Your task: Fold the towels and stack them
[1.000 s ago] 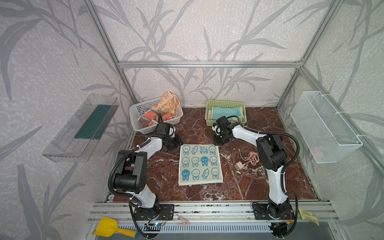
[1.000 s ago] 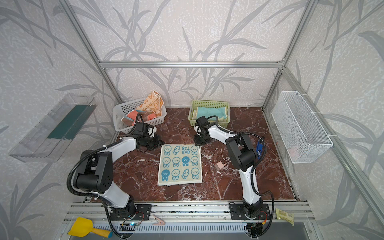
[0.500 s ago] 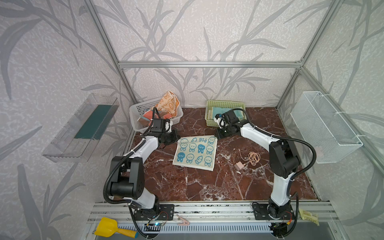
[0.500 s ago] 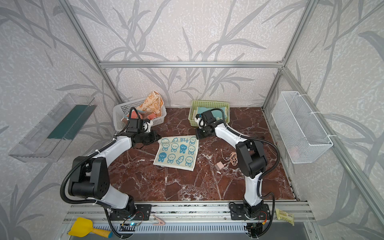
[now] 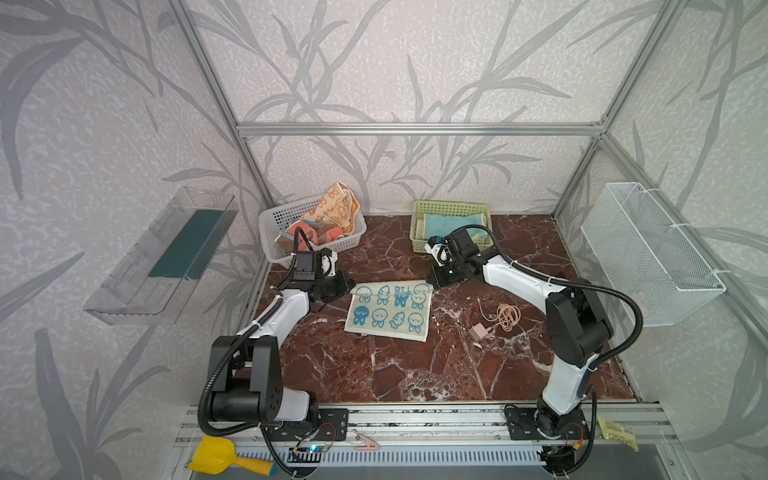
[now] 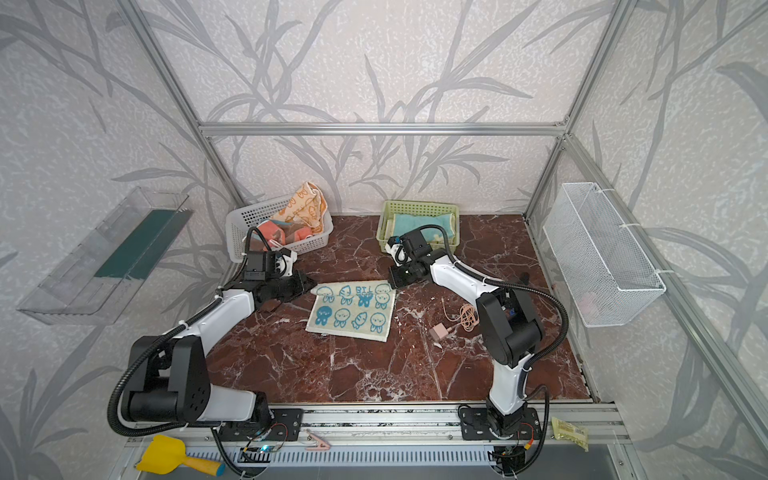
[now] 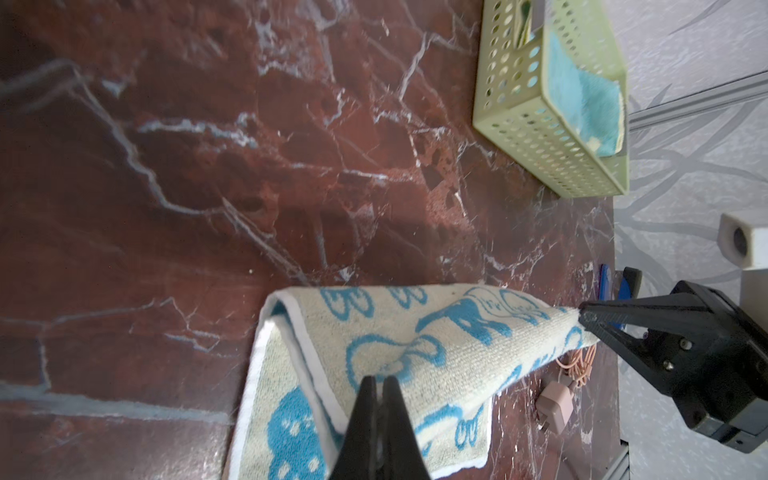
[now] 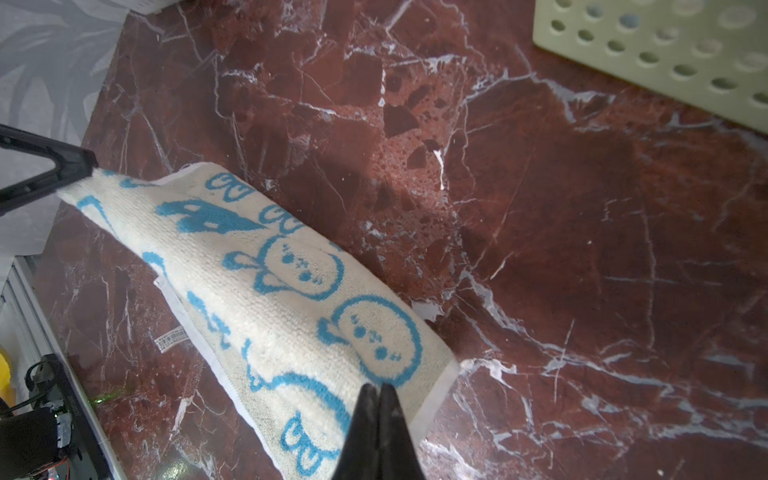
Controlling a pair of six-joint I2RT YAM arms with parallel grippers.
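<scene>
Mid-fold on blue-bunny towel, centre of surface: near half flat, far edge raised. Clamped at its two far corners by left fingers and right fingers, likely to keep the edge taut for a square half-fold. Probably bound for green basket, onto folded teal towel. More unfolded towels waiting in white basket.

You get only the tips of the left pincer and the right pincer in their wrist views, and the blue-bunny towel runs off the picture's edge in both. The heaped towels in the white basket hide one another, and the label on the counter is too small to read.
</scene>
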